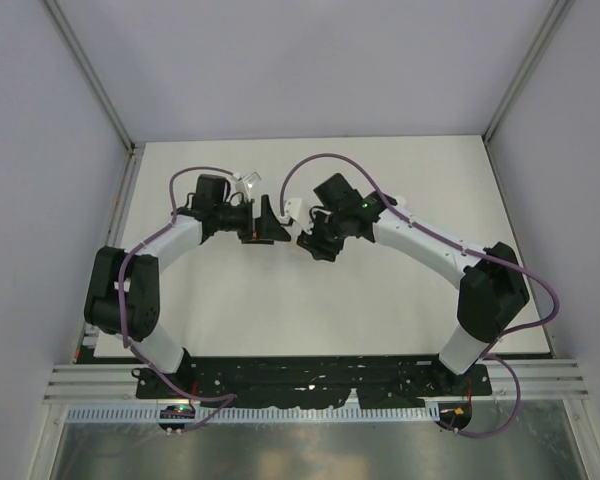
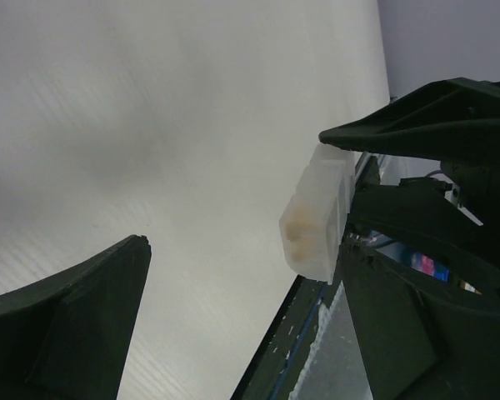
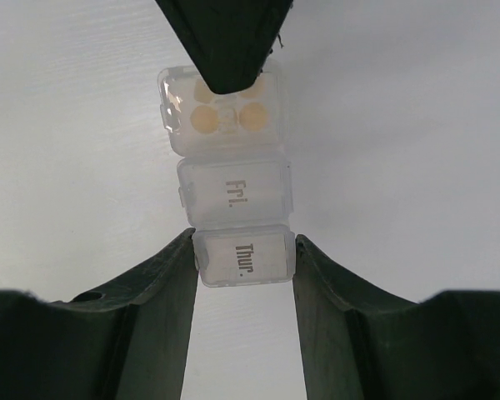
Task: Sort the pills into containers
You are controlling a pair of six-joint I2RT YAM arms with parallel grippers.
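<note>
A translucent strip pill box (image 3: 233, 196) hangs in the air, with containers marked "Thur." and "Fri." and an end one holding orange pills (image 3: 204, 118). My right gripper (image 3: 242, 258) is shut on the "Thur." end. A finger (image 3: 225, 42) of the left gripper overlaps the pill-filled end. In the left wrist view the box (image 2: 317, 212) shows an orange tint and sits right by one finger, while my left gripper (image 2: 242, 250) stands wide open. From above, the left gripper (image 1: 270, 225) and right gripper (image 1: 305, 238) meet tip to tip over mid-table, and the box is hard to make out.
The white table (image 1: 380, 300) runs to grey walls at the back and sides. A dark rail (image 2: 292, 350) marks its near edge. A small pale translucent item (image 1: 247, 183) sits just behind the left wrist; what it is cannot be told.
</note>
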